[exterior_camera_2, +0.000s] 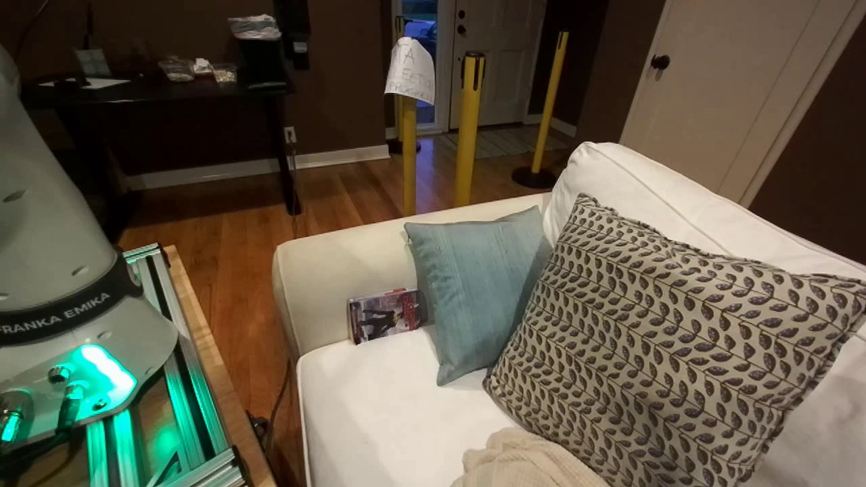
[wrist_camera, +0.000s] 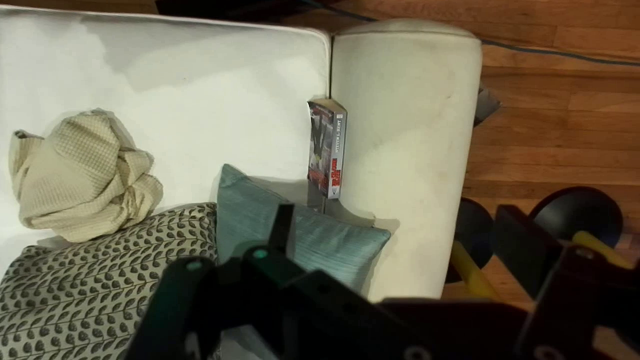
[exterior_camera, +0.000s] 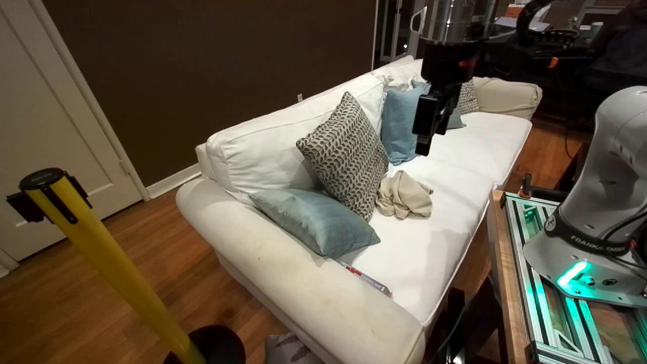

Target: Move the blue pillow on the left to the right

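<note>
The blue pillow is a plain grey-blue square. It leans against the near armrest and the patterned pillow in both exterior views (exterior_camera: 318, 220) (exterior_camera_2: 487, 284). It also shows in the wrist view (wrist_camera: 330, 237), partly hidden by a gripper finger. My gripper (exterior_camera: 429, 134) hangs above the sofa in an exterior view, apart from the pillow. In the wrist view the gripper (wrist_camera: 397, 225) is open with a wide gap and holds nothing. The pillow's corner and the armrest appear between the fingers, farther down. A slightly brighter blue pillow (exterior_camera: 399, 126) stands farther along the sofa, partly behind the gripper.
A patterned pillow (exterior_camera: 349, 151) leans on the backrest beside the blue pillow. A crumpled beige blanket (exterior_camera: 404, 197) lies on the seat. A book (wrist_camera: 327, 147) stands against the armrest (wrist_camera: 405, 125). Yellow posts (exterior_camera_2: 468, 128) stand beyond the armrest.
</note>
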